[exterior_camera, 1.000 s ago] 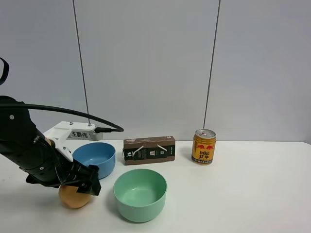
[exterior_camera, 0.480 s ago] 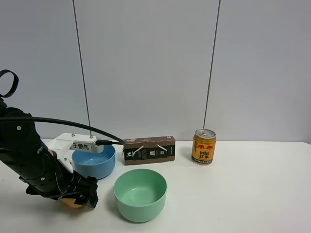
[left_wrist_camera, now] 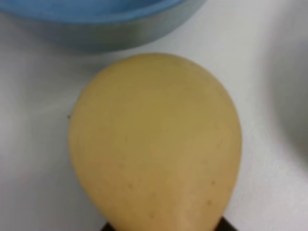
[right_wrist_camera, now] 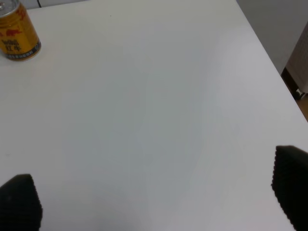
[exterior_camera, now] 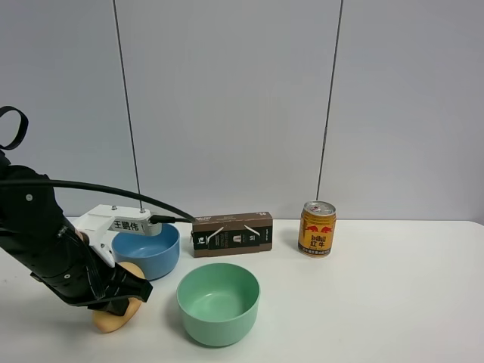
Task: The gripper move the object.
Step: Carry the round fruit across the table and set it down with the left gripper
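Observation:
The object, an orange-yellow fruit (exterior_camera: 113,318), sits low at the table's front left, just in front of the blue bowl (exterior_camera: 147,249). My left gripper (exterior_camera: 121,299), black with a white labelled block and a black cable, reaches down over the fruit and appears shut on it. In the left wrist view the fruit (left_wrist_camera: 154,144) fills the middle of the frame and hides most of the jaws; only a black fingertip shows on each side of its lower end. I cannot tell whether the fruit touches the table. My right gripper (right_wrist_camera: 154,197) is open and empty over bare white table, out of the exterior view.
A green bowl (exterior_camera: 218,302) stands right of the fruit. A brown box (exterior_camera: 231,234) lies behind it. A gold-red can (exterior_camera: 318,228) stands further right and shows in the right wrist view (right_wrist_camera: 17,31). The blue bowl's rim (left_wrist_camera: 96,19) lies just beyond the fruit.
The left gripper came down open over the fruit, then tilted up a little, so more of the fruit shows beneath it now. The right arm has not visibly moved.

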Motion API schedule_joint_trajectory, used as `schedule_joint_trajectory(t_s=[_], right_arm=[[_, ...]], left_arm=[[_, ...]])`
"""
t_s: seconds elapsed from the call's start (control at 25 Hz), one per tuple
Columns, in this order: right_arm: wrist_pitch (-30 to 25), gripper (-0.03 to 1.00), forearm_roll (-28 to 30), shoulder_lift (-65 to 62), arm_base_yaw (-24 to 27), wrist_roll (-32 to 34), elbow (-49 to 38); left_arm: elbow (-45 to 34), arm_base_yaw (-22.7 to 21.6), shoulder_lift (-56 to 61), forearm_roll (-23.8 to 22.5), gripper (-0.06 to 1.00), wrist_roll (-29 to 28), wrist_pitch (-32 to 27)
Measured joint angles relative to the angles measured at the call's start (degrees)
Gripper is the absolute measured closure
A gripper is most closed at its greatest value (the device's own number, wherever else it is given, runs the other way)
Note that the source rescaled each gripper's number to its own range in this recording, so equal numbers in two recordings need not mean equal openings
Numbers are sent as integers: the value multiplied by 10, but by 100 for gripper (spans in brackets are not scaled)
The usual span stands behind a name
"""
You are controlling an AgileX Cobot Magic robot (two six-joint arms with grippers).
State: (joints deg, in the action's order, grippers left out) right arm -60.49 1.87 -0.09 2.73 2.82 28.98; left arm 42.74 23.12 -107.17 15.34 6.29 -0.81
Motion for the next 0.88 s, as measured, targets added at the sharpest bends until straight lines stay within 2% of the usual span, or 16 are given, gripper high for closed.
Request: schedule_joint_trajectory(t_s=[0.2,0.44,0.6,0.76,0.88], right_arm=[[0,-3,0,0,0,0,0],[0,-3,0,0,0,0,0],[0,-3,0,0,0,0,0],[0,-3,0,0,0,0,0],[0,-3,0,0,0,0,0]], left_arm=[[1,0,36,-1,92,0,-47],[3,0,159,-1,93,0,-103],[41,4,227,-2,93,0,-171],[120,41,234,-2,94,0,-230],[177,85,213,-2,94,0,-241]])
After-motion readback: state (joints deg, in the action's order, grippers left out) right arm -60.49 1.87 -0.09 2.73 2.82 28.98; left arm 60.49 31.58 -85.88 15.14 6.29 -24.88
